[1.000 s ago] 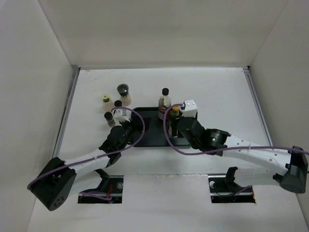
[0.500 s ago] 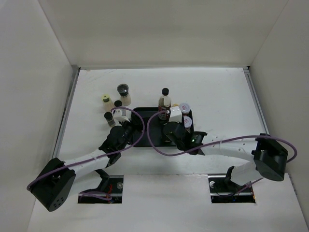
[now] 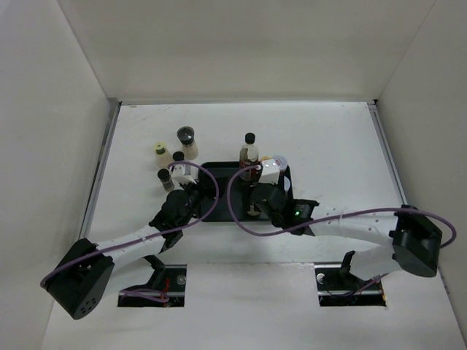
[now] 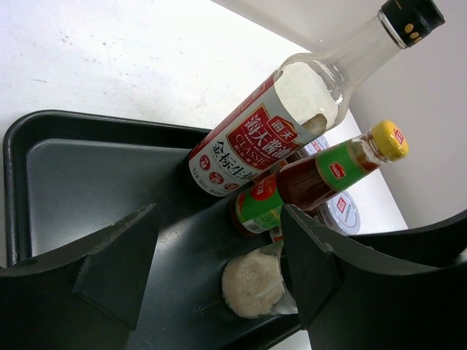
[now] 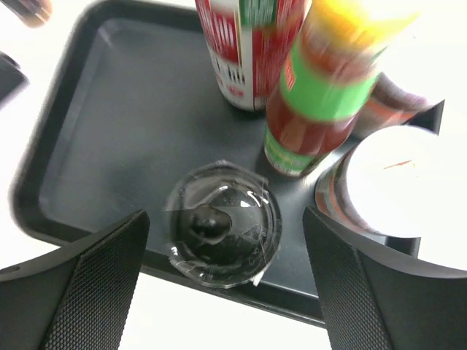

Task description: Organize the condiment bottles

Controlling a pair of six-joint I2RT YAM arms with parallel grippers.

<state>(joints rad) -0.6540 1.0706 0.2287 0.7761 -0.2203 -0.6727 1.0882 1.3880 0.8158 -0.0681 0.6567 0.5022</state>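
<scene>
Condiment jar [image 5: 221,227] freed on tray [image 5: 124,124], right end effector [image 5: 225,216] newly wide open, left end effector [image 4: 219,219] still open, empty

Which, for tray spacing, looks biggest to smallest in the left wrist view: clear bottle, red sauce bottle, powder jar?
1. clear bottle
2. red sauce bottle
3. powder jar, smallest, though partly hidden

L hand [image 4: 215,281] & R hand [image 5: 222,244] both stretched fwd, angled down, jaws apart, holding nothing.
</scene>
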